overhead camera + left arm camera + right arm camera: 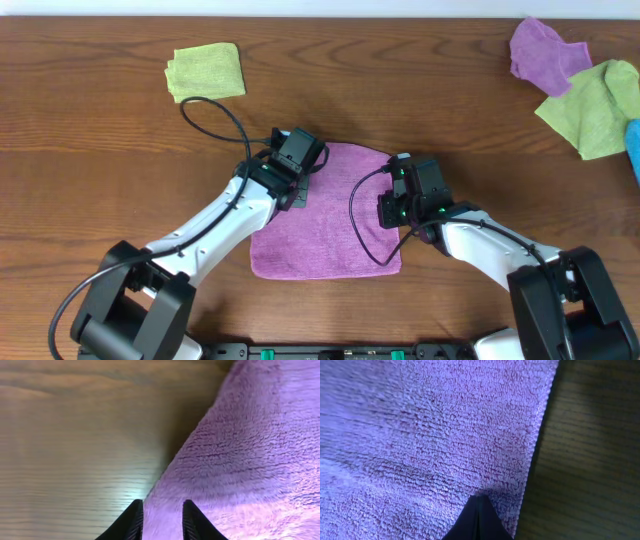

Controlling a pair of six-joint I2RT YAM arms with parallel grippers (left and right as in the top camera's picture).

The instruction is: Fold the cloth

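The purple cloth (325, 220) lies spread on the wooden table as a rough rectangle between my two arms. My left gripper (290, 190) is low over the cloth's upper left edge. In the left wrist view its fingers (135, 520) stand a little apart, the gripper (162, 512) open, with cloth (240, 450) pile showing in the gap. My right gripper (390, 208) is at the cloth's right edge. Seen from the right wrist, this gripper (479, 502) has its tips pressed together, pinching the cloth (420, 435) just inside the stitched hem.
A folded lime-green cloth (207, 72) lies at the back left. At the back right are a second purple cloth (545, 52), another lime-green cloth (595, 105) and a blue item (634, 150) at the frame edge. Black cables loop over the table and cloth.
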